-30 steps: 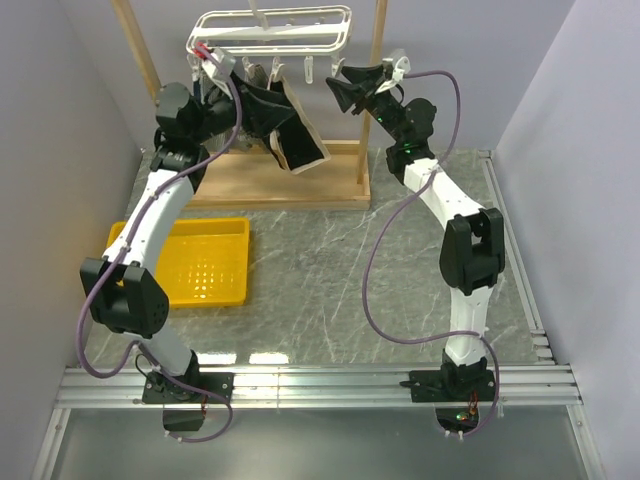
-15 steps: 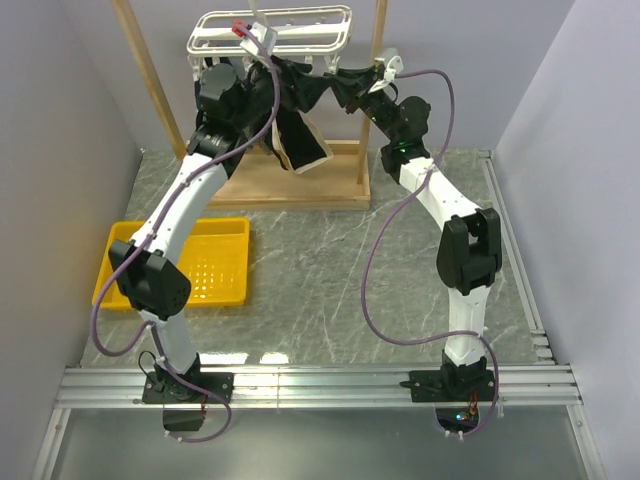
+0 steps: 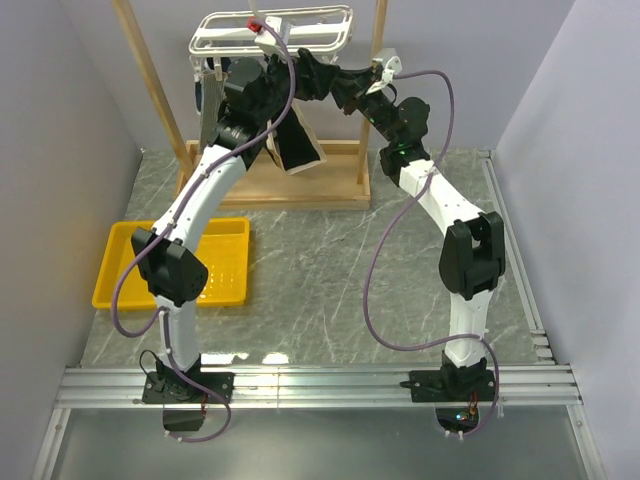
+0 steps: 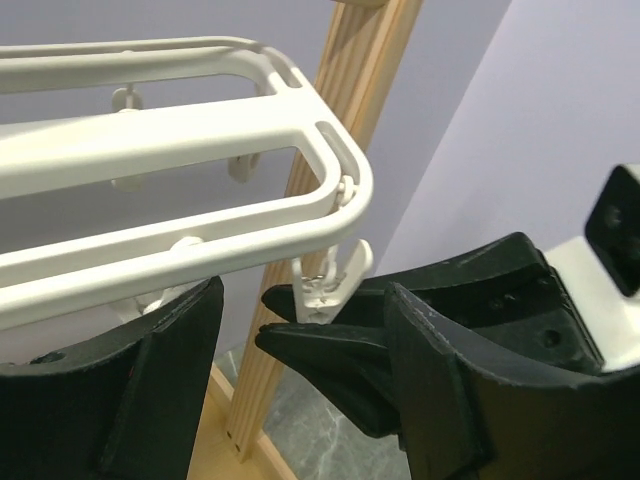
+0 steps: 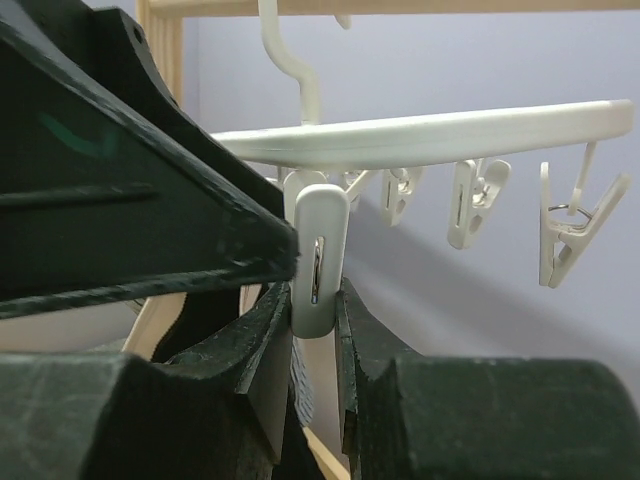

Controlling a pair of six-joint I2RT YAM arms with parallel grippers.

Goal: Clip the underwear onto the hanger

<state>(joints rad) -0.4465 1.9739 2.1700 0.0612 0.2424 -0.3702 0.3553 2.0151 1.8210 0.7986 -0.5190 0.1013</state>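
Note:
The white hanger (image 3: 270, 30) hangs from the wooden stand, with small clips dangling under its bars (image 4: 180, 130). The black underwear (image 3: 298, 148) with its tan waistband droops below the hanger's middle; what holds it up is hidden by the arms. My right gripper (image 5: 315, 300) is shut on one white clip (image 5: 320, 250) at the hanger's right end, pinching it from both sides. My left gripper (image 4: 305, 290) stands open right beside that clip (image 4: 325, 285), and only the right gripper's fingers (image 4: 330, 345) reach in between its jaws. Both grippers meet at the hanger (image 3: 320, 78).
The wooden stand has a flat base (image 3: 280, 185) and two slanted posts (image 3: 375, 90). A yellow tray (image 3: 215, 270) lies at the left of the marble table. Further free clips (image 5: 565, 235) hang along the hanger (image 5: 430, 130). Grey striped fabric (image 5: 298, 376) shows behind my right fingers.
My left arm has swung right along the hanger to its right end and opened a little wider. My right gripper has moved in and closed on the clip.

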